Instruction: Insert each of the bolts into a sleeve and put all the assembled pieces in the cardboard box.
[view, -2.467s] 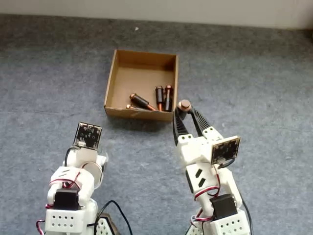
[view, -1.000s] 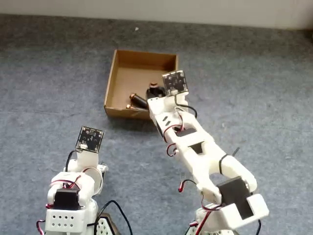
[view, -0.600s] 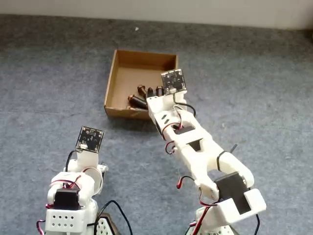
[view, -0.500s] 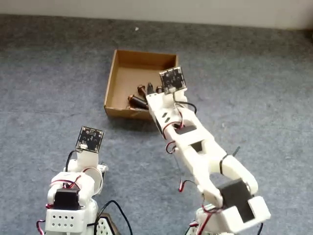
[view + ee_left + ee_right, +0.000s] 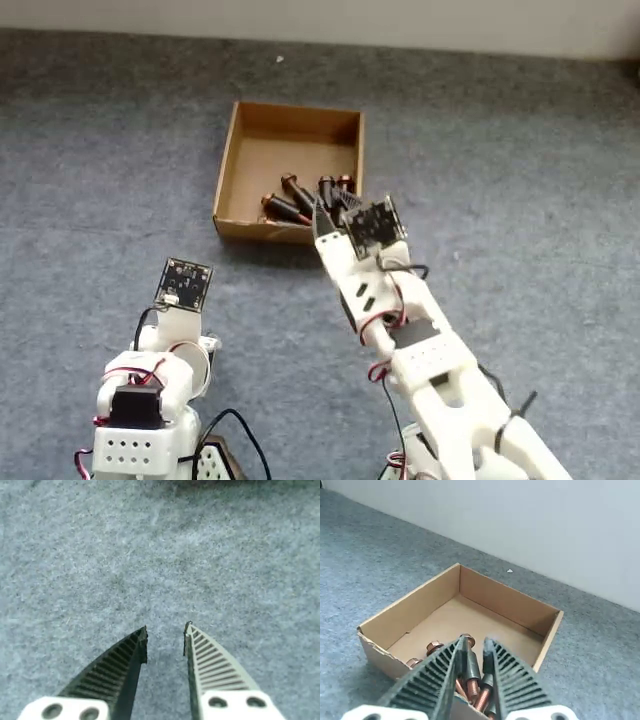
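The right arm (image 5: pixel 420 340), which was stretched out over the cardboard box (image 5: pixel 300 106) a second ago, has drawn back; its right gripper (image 5: pixel 332 208) now hangs above the box's near wall, beside the near right corner. Two and a half seconds ago it held an assembled piece just outside that corner; now nothing sits between its fingers, which stand a narrow gap apart in the right wrist view (image 5: pixel 474 641). The left arm (image 5: pixel 160 360) sits where it was, well apart from the box; the left gripper (image 5: pixel 165 632) points at bare grey carpet (image 5: pixel 150 555), its fingers a little apart and empty.

One box; two arms; in the high view five assembled pieces (image 5: pixel 283 207) can be counted inside, all lying along the near wall, against four counted before.

From the right wrist the box (image 5: pixel 410 612) shows copper heads and dark sleeves of the pieces (image 5: pixel 468 662), partly covered by the fingers, so the exact count cannot be settled; the right arm's base is cut off at the high view's edge.
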You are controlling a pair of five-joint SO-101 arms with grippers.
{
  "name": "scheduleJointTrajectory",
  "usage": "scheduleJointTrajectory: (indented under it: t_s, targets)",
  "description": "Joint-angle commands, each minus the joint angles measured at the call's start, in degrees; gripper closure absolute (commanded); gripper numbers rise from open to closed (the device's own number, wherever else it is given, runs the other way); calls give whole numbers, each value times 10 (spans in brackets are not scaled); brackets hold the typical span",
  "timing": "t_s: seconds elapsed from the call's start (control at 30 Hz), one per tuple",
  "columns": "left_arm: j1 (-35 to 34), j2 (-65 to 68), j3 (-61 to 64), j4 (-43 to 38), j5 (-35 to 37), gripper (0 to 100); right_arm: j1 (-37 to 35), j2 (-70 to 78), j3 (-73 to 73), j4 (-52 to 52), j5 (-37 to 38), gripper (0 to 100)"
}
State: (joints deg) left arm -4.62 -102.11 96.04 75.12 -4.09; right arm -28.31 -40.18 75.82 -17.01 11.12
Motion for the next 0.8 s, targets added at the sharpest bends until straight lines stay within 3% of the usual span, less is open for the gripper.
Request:
scheduleJointTrajectory:
  t_s: [0.0,0.37,0.5,0.77]
  targets:
    - [-4,-4,12,3,-6,853,0,-95,36,7,5,958]
    - [-4,-4,12,3,-6,853,37,-310,95,255,0,961]
    - [-4,-4,12,3,-6,853,65,-407,140,332,-62,961]
    - [-4,-4,12,3,-6,853,103,-615,185,540,-105,961]
